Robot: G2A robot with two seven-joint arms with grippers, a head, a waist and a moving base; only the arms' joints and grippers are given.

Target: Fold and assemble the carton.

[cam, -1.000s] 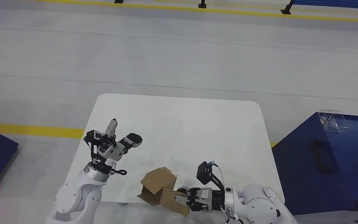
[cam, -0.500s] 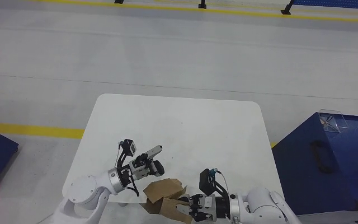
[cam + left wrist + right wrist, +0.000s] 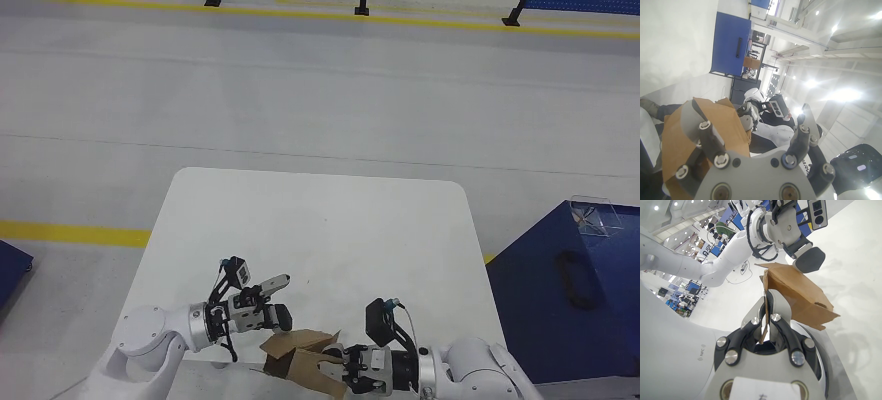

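— Holding what?
— Pinching the carton (image 3: pixel 300 352) by a flap in right gripper (image 3: pixel 767 308), at near edge of table (image 3: pixel 320 230). Resting left gripper (image 3: pixel 275 302), spread wide, against top panel.
— And now?
— Press evenly along the crease; avoid tearing free.

A: How much of the carton (image 3: pixel 797 289) can you make out past the right gripper (image 3: pixel 767 294)?

B: Its fingers cover most of the flap pinched between them, and only a thin edge shows in the gap. The corner farthest from that claw sits behind the left gripper's (image 3: pixel 279 300) dark pad (image 3: pixel 808 260). Whether it touches or sits just above, I cannot tell.

A: And from the left wrist?

B: One finger (image 3: pixel 696 121) lies across the carton's face, and the claw's base hides the cardboard nearest it. From above, the carton's end runs under the right claw.
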